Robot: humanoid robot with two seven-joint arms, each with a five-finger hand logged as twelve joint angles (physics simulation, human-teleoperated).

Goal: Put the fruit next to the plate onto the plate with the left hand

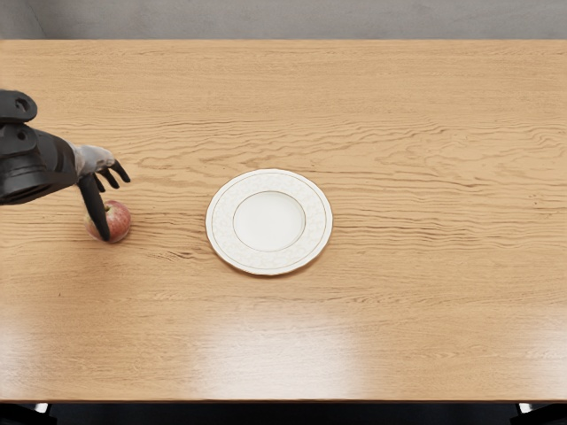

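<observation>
We can read no text, label, brand, number or sign in this view. The plate has a faint pale pattern running around its rim. It seems to be ornament rather than lettering, though it is too small for us to be sure. The desk shows only wood grain, and we make out no marking on it.

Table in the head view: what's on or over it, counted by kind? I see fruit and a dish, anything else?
Fruit: 1, a red apple left of the plate
Plates: 1, a white plate with nothing on it
Robot hands: 1, the left hand, fingers spread over the apple
Total: 3
</observation>
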